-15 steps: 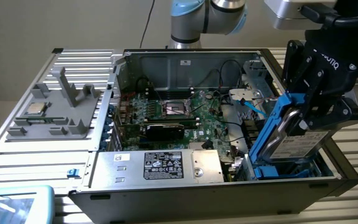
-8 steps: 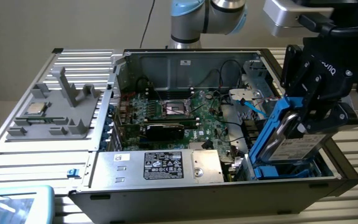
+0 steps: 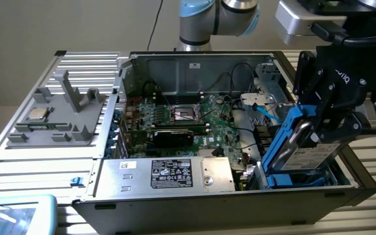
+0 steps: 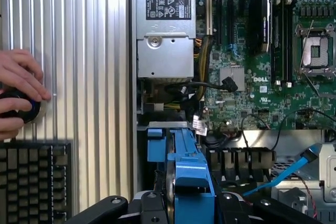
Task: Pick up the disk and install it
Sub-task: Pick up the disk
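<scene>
The disk [image 3: 311, 155], silver-grey with a white label in a bright blue carrier, stands tilted on edge. Its lower end sits in the drive bay at the front corner of the open computer case [image 3: 195, 198], on the exterior view's right. My black gripper [image 3: 330, 128] is shut on the disk's upper part, one finger on each flat side. In the wrist view the disk [image 4: 185, 169] appears edge-on, and the gripper [image 4: 181, 208] clamps it, with its fingers [image 4: 113, 206] on either side.
Inside the case lie the motherboard [image 3: 181, 117], the power supply [image 3: 168, 174] and a blue cable [image 3: 268, 115] close to the bay. A grey fixture [image 3: 57, 120] holds a small silver chip [image 3: 37, 113]. A person's hand [image 4: 18, 90] rests on a round knob beside a keyboard [image 4: 31, 182].
</scene>
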Available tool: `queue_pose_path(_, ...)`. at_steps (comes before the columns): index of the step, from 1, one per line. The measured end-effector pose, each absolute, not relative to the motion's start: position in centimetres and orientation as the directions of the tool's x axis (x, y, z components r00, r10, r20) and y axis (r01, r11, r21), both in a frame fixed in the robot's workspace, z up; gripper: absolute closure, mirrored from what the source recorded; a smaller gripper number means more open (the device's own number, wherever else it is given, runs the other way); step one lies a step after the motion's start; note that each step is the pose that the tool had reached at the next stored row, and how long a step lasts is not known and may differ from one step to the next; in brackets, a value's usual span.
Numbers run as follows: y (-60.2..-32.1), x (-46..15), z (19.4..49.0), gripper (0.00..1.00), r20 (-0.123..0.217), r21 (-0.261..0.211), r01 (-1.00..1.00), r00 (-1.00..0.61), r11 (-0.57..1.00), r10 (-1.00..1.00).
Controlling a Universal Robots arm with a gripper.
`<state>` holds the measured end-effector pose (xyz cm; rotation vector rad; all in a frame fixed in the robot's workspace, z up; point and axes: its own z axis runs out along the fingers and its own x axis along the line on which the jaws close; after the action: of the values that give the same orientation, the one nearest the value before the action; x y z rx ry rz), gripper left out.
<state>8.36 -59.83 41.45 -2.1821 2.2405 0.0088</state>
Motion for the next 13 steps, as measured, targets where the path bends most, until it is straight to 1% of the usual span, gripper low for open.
queue_pose_path(13,-59.8,8.4,40.2,0.63,-0.014,-0.002,-1.000,-0.026,0.026,-1.000)
